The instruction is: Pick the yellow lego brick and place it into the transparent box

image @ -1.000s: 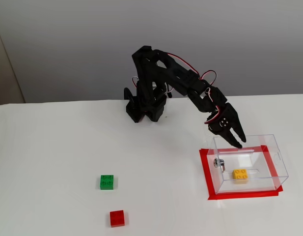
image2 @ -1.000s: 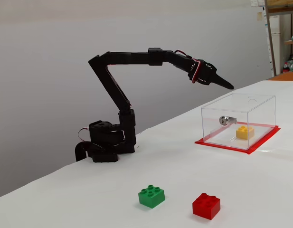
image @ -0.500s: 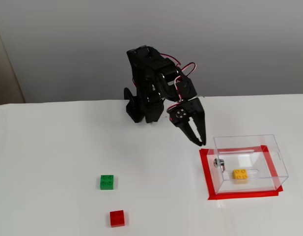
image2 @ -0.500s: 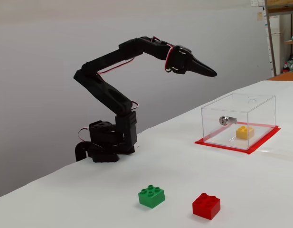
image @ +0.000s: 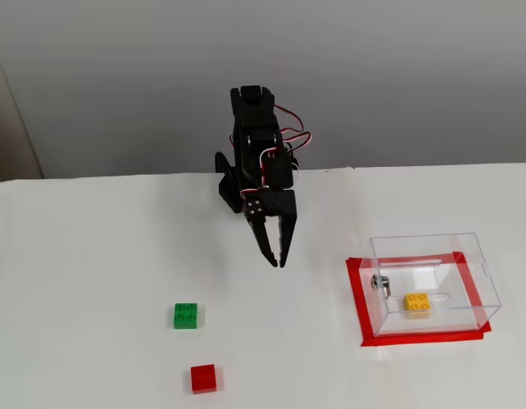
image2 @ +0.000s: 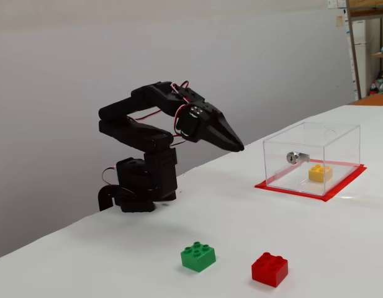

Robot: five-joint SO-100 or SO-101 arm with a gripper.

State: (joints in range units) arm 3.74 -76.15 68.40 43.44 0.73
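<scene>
The yellow lego brick (image: 418, 302) lies inside the transparent box (image: 467, 249), on its floor; in the other fixed view the brick (image2: 319, 172) shows through the box's clear wall (image2: 340, 139). The box has a small metal fitting (image: 380, 282) on its left wall. My black gripper (image: 277, 261) hangs above the table, well left of the box, with its jaws together and nothing between them. In the other fixed view it (image2: 239, 148) points toward the box.
A green brick (image: 186, 314) and a red brick (image: 204, 377) lie on the white table in front of the arm. Red tape (image: 358, 298) frames the box's footprint. The arm's base (image2: 138, 186) stands at the table's back edge near a grey wall.
</scene>
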